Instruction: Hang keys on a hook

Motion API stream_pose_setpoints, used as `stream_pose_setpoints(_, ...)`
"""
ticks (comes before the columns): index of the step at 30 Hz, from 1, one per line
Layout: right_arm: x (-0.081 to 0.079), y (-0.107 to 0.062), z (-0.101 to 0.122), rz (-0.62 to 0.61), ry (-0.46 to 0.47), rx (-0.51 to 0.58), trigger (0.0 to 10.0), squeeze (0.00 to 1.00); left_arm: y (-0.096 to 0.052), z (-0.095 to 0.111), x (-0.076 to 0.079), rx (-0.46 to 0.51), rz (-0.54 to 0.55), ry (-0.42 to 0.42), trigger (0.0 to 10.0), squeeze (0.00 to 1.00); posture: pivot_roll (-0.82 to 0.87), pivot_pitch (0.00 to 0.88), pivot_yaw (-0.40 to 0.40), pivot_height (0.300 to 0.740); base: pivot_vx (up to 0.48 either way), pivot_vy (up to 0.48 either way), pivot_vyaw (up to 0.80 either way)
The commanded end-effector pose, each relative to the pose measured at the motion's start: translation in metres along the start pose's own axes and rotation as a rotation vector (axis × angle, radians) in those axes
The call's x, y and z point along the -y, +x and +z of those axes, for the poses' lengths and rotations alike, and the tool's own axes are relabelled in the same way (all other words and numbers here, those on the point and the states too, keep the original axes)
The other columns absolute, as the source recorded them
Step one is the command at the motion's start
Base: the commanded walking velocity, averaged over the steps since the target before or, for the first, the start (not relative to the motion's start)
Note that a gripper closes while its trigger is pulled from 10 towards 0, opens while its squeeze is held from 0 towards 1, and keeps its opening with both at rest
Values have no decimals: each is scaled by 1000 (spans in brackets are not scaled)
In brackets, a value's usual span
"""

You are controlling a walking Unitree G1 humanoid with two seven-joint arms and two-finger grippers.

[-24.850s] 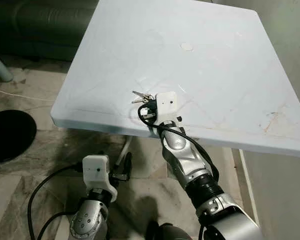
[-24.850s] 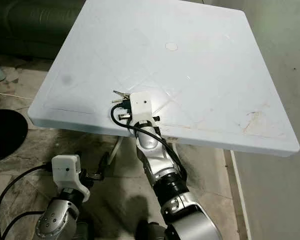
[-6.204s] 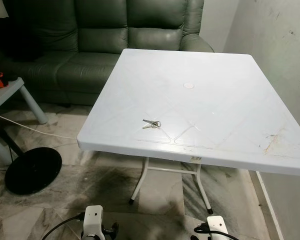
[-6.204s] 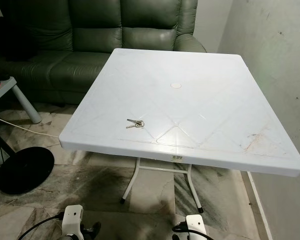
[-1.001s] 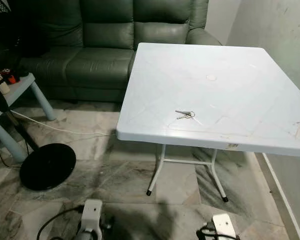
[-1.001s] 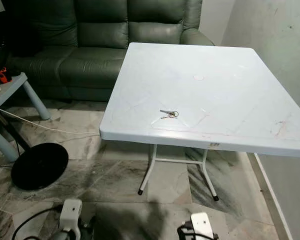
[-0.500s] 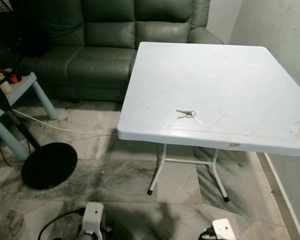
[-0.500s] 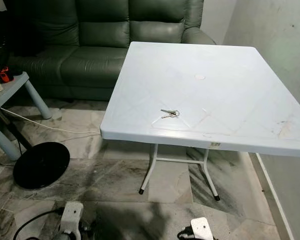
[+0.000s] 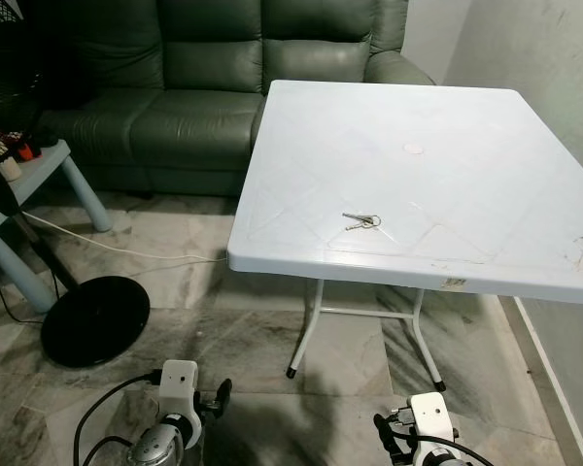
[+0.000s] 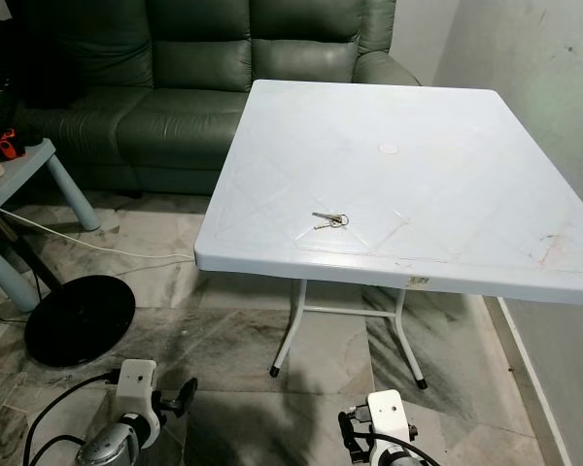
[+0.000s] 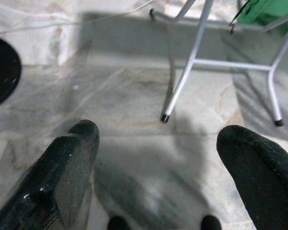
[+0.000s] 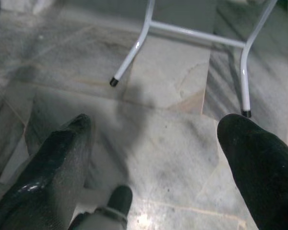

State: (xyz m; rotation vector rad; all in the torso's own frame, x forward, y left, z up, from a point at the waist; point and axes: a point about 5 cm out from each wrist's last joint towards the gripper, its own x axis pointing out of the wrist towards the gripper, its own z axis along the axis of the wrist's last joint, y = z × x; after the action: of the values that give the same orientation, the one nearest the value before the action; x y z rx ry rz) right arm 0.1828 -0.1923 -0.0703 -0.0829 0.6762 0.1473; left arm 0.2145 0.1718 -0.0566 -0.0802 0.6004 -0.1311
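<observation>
Left eye view: a small bunch of silver metal keys point(image 9: 360, 221) lies flat on the square white plastic table point(image 9: 486, 165), near its front edge, and neither gripper is touching it.

Both arms hang low in front of the table, over the grey marble floor point(image 9: 233, 335). The left gripper point(image 11: 156, 143) has its two black fingers point(image 11: 69, 160) spread wide apart, with nothing between them; the wrist view looks at the white metal table legs point(image 11: 182, 79). The right gripper point(image 12: 156, 143) is spread wide in the same way and holds nothing. Behind the table stands a dark green leather sofa point(image 9: 223, 68). A round black disc point(image 9: 95, 320) lies on the floor to the left, near a white cable point(image 9: 117, 250).
</observation>
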Motion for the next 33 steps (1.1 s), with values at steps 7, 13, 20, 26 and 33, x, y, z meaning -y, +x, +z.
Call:
stream_pose_setpoints(7, 4, -16, -42, -71, 10, -260, 10000, 0, -10, -34, 1, -227, 35, 71, 10000, 0, -34, 0, -8, 740, 0, 0, 0)
stream_pose_setpoints(13, 0, -16, -46, -66, 25, -288, 10000, 0, -9, -41, 11, -272, 48, -41, 10000, 0, -22, 0, -1, 740, 0, 0, 0)
stream_pose_setpoints(20, -10, -10, -39, -48, 42, -273, 10000, 0, -9, -45, 21, -307, 3, 17, 10000, 0, -34, 0, 13, 740, 0, 0, 0)
stream_pose_setpoints(26, -11, -11, -41, -49, 41, -281, 10000, 0, -13, -47, 6, -322, 44, 2, 10000, 0, -38, 0, 20, 740, 0, 0, 0)
stream_pose_setpoints(33, -9, -14, -45, -57, 45, -296, 10000, 0, -16, -52, 5, -336, 50, -10, 10000, 0, -39, 0, 21, 740, 0, 0, 0)
